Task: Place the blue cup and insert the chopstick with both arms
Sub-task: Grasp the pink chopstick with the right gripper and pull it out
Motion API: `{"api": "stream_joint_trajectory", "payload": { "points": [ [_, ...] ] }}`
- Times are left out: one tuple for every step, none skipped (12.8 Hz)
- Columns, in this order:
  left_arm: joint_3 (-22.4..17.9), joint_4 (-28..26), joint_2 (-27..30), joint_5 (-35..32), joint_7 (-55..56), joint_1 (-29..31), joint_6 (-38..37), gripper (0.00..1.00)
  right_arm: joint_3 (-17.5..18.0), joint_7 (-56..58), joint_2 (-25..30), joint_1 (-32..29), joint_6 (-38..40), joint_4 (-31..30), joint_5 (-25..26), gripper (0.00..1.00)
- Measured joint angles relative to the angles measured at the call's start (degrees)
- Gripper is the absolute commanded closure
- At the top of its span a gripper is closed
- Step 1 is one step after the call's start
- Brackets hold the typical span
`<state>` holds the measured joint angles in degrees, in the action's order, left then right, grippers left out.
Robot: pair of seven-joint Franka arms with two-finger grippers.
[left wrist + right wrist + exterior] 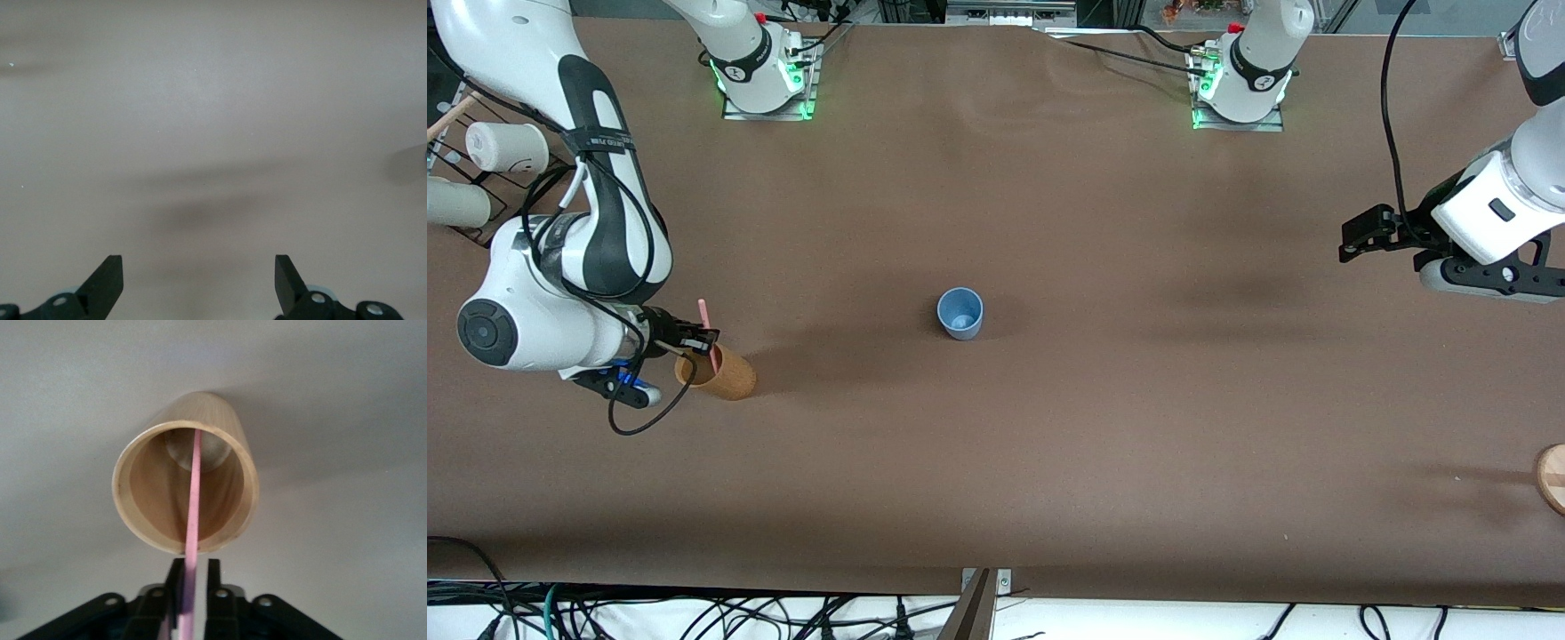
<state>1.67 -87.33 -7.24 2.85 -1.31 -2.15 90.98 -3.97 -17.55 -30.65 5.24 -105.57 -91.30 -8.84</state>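
Observation:
The blue cup point(960, 313) stands upright and empty at the middle of the table. The pale-pink chopstick point(704, 313) stands tilted in the orange-brown cup point(725, 373) toward the right arm's end of the table. In the right wrist view the chopstick point(195, 493) reaches to the bottom of the brown cup point(223, 427). My right gripper point(694, 342) is just above that cup's rim, and its fingers point(195, 570) are closing on the chopstick's upper part. My left gripper point(1353, 242) is open and empty over bare table point(199, 273) at the left arm's end, where it waits.
Two white cups point(507, 147) lie on a black wire rack point(480, 191) at the right arm's end. A round wooden piece point(1552, 478) sits at the table's edge at the left arm's end, nearer the front camera.

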Motion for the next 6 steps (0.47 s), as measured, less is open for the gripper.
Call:
{"api": "stream_joint_trajectory", "payload": {
  "points": [
    [0.0,0.02,-0.01,0.0,0.0,0.0,0.0,0.0,0.0,0.52,-0.05,0.0,0.0,0.0,0.0,1.0],
    [0.0,0.04,-0.01,0.0,0.0,0.0,0.0,0.0,0.0,0.84,-0.04,0.0,0.0,0.11,0.0,1.0],
    [0.0,0.05,-0.01,0.0,0.0,0.0,0.0,0.0,0.01,1.16,-0.03,0.01,0.16,0.42,0.0,1.0],
    [0.0,0.07,-0.01,0.0,0.0,0.0,0.0,0.0,0.02,1.51,0.01,0.03,1.08,1.08,0.0,1.0],
    [0.0,0.08,-0.01,0.0,0.0,0.0,0.0,0.0,0.04,1.75,0.08,0.06,3.1,2.41,0.0,1.0],
    [0.0,0.09,-0.01,0.0,0.0,0.0,0.0,0.0,0.05,1.82,0.16,0.06,6.31,4.61,0.0,1.0]
  ]
}}
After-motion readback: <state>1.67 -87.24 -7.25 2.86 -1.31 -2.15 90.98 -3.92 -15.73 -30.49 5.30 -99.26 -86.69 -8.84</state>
